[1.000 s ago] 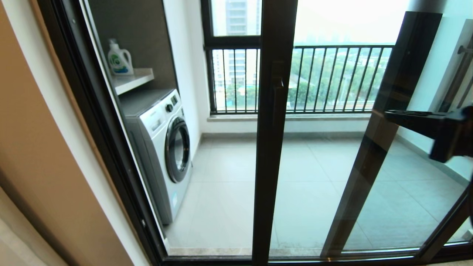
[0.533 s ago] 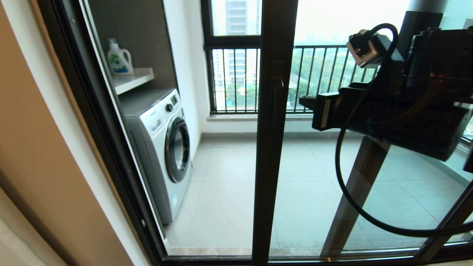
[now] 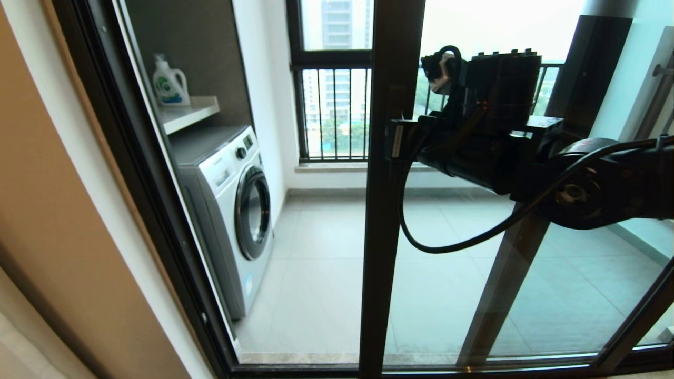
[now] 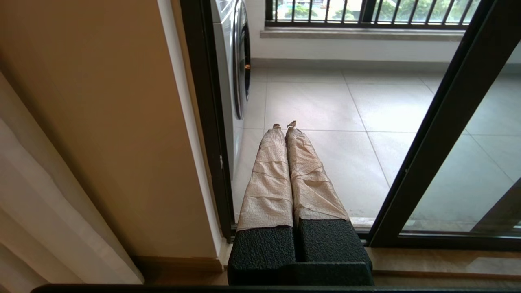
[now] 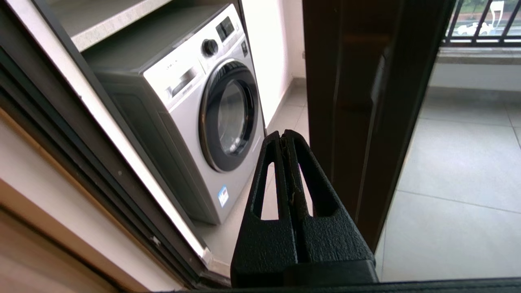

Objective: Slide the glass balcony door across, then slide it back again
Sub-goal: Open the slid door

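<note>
The glass balcony door [image 3: 447,295] fills the middle and right of the head view. Its dark brown upright [image 3: 387,237] stands at the centre, with an open gap to its left. The slim handle [image 3: 395,105] shows only above my right arm [image 3: 474,147], which reaches in from the right at handle height. In the right wrist view the right gripper [image 5: 285,134] is shut and empty, just beside the upright [image 5: 350,122]; touching or not is unclear. The left gripper [image 4: 285,124], fingers wrapped in tan tape, hangs shut and low by the door sill [image 4: 407,240].
A white washing machine [image 3: 231,210] stands on the balcony left of the gap, under a shelf with a detergent bottle [image 3: 169,84]. Beyond is the black-framed window with railing bars [image 3: 331,116]. A tan wall [image 3: 63,210] flanks the left; another dark upright [image 3: 526,263] leans at right.
My right arm has swung in from the right edge and travelled left across the glass to the centre upright. The door itself has not shifted.
</note>
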You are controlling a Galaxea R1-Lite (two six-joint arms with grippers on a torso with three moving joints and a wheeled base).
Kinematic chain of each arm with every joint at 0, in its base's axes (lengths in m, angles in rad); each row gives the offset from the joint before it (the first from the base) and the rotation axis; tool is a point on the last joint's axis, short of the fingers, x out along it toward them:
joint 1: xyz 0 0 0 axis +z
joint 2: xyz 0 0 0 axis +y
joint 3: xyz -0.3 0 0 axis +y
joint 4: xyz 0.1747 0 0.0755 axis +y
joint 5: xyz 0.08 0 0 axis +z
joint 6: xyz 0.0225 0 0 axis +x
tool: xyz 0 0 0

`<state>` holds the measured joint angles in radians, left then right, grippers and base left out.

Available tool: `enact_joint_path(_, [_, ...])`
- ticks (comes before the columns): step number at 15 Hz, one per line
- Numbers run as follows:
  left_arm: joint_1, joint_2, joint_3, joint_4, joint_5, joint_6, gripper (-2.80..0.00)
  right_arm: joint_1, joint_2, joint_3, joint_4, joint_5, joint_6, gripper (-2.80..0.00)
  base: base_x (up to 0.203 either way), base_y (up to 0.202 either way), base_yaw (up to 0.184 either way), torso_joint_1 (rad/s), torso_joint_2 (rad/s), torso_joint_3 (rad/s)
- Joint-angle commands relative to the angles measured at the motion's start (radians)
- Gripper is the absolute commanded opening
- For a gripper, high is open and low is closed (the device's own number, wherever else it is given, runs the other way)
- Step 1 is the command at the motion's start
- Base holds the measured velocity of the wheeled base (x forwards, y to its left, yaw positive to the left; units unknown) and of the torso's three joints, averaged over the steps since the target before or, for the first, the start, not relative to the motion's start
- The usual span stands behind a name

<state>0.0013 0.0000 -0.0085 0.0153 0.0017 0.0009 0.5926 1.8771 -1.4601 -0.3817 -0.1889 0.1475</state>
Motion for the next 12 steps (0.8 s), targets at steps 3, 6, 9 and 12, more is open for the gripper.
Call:
enact_joint_path(3, [0.0, 0.002, 0.001, 0.0, 0.0, -0.001, -2.8, -0.007, 0.157, -0.167, 0.012, -0.007, 0.003, -2.8, 0.0, 0.0, 0.0, 0.0, 0.0, 0.0])
enact_joint_path(6, [0.0, 0.002, 0.001, 0.0, 0.0, 0.001, -2.8, -0.01, 0.197, -0.215, 0.024, -0.026, 0.003, -2.8, 0.0, 0.0, 0.0, 0.0, 0.0, 0.0])
enact_joint_path(9, [0.0, 0.002, -0.001, 0.0, 0.0, 0.001, -2.8, -0.034, 0.206, -0.227, 0.027, -0.029, 0.002, -2.8, 0.0, 0.0, 0.0, 0.0, 0.0, 0.0])
enact_joint_path(12, [0.0, 0.002, 0.001, 0.0, 0.0, -0.001, -2.8, -0.074, 0.206, -0.225, 0.026, -0.029, 0.0, -2.8, 0.0, 0.0, 0.0, 0.0, 0.0, 0.0])
